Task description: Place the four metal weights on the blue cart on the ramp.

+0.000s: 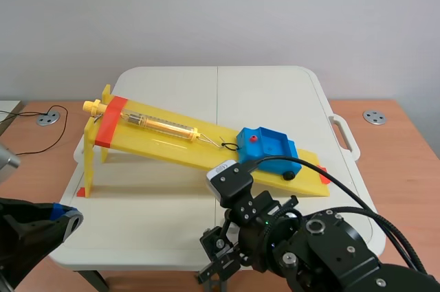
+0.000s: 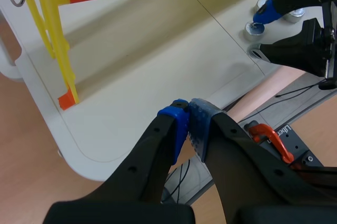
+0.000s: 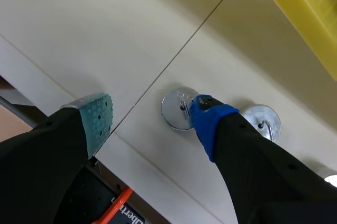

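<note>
at the near edge of the white folding surface [image 1: 172, 93], the right gripper [image 3: 150, 113] hangs with its fingers apart. one round silver metal weight with a hook top [image 3: 176, 109] lies between them, close against the blue pad. a second round silver weight [image 3: 261, 121] lies just beside it. neither is gripped. the blue plastic cart [image 1: 267, 146] sits low on the yellow plastic ramp [image 1: 165, 137] and no weight shows in it. judgement: the task is barely begun and all four placements remain. the left gripper [image 2: 188, 121] hangs low at the surface's near edge, fingers pressed together on nothing. room: the weights lie near the surface's edge, with the ramp's yellow edge close ahead. a lift should clear that edge before any swing to the cart.
</note>
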